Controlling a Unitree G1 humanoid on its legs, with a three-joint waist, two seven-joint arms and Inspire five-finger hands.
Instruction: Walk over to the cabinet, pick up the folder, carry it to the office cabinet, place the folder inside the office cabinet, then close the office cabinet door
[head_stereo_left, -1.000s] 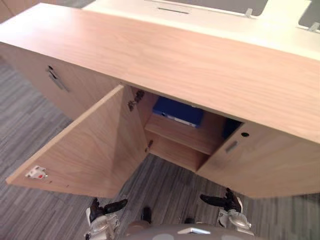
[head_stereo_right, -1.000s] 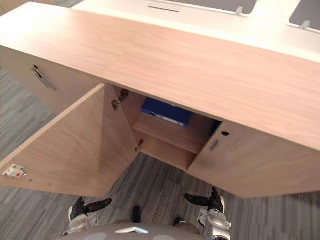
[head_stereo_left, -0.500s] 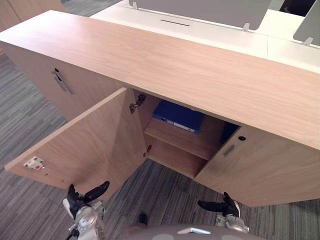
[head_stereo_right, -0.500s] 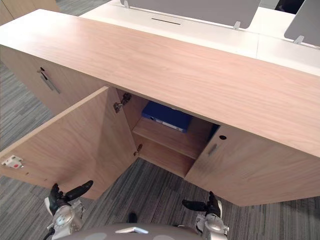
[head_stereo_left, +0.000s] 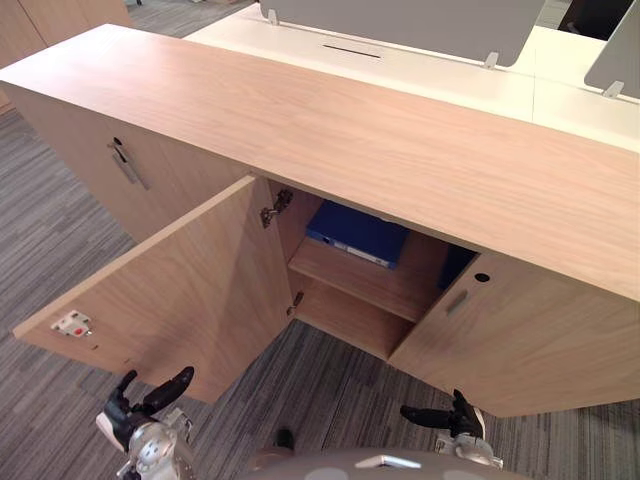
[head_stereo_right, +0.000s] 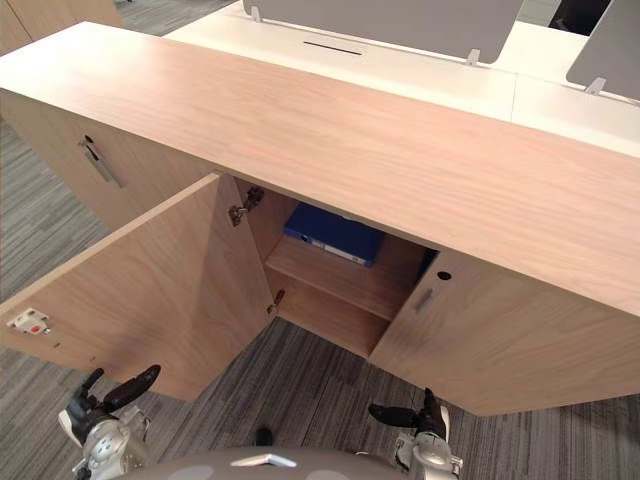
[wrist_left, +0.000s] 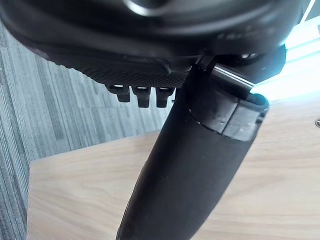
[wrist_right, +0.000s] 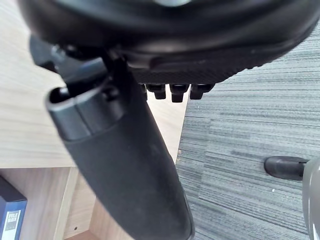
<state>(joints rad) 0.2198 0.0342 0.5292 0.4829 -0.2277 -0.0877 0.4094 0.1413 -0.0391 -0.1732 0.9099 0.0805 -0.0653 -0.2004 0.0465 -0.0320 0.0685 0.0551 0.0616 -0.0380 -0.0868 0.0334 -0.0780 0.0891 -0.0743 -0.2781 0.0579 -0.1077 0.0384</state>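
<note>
The blue folder (head_stereo_left: 358, 233) lies flat on the upper shelf (head_stereo_left: 372, 281) inside the office cabinet (head_stereo_left: 350, 130), at twelve o'clock from me. Placing looks done, so I judge the step in hand is closing up. The left door (head_stereo_left: 180, 290) stands swung wide toward nine o'clock, and the right door (head_stereo_left: 520, 340) is closed at three. My left hand (head_stereo_left: 140, 412) hangs low at seven o'clock, fingers relaxed, holding nothing. My right hand (head_stereo_left: 448, 417) at five o'clock is likewise loose and empty. Next I'd get the left hand round the left door's free edge and push it toward the frame.
</note>
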